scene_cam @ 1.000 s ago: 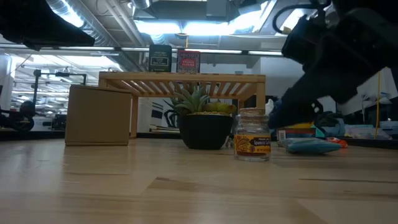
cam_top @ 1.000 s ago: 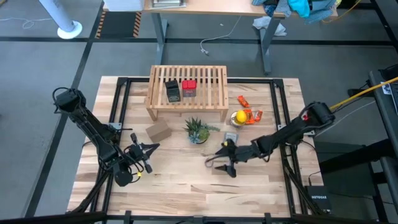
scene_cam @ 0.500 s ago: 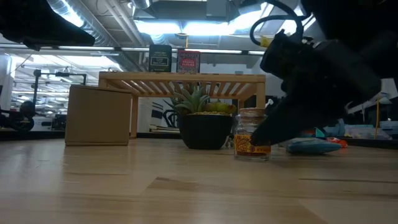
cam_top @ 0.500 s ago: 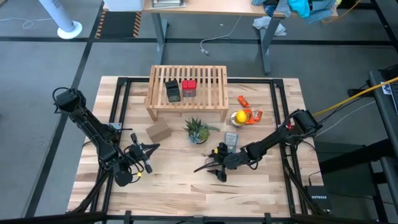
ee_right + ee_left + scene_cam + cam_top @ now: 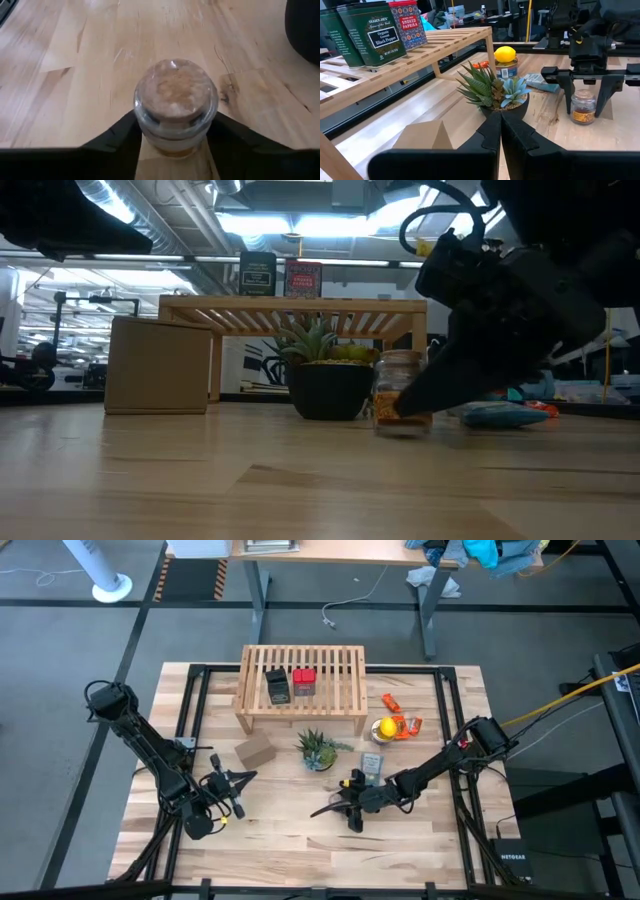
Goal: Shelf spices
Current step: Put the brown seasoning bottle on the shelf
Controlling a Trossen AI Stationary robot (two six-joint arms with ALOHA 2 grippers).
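From above, the right gripper point(image 5: 343, 808) now sits low at the table's middle, having swept in from farther right over the last second; the last half second shows only a slight settling. The jar itself is hard to pick out here under the arm. On the shelf point(image 5: 345, 675) stand the dark tin point(image 5: 278, 686) and the red tin point(image 5: 304, 681), so two of three spices look already placed. The left gripper point(image 5: 232, 792) waits near the table's left front.

At table height, the right arm's dark bulk now overlaps the small jar point(image 5: 397, 406), which stood clear a second ago; the jar rests upright on the wood beside the potted plant point(image 5: 328, 380).

The left wrist view shows the right gripper's fingers point(image 5: 566, 95) half open, one on each side of the jar point(image 5: 583, 105), closing on it. The left arm's own fingers point(image 5: 517, 142) are pressed together, holding nothing.

The right wrist view confirms it: the jar's round top point(image 5: 175, 96) is centred between the closing fingers point(image 5: 114, 137). The grasp looks lined up; closing is already under way.
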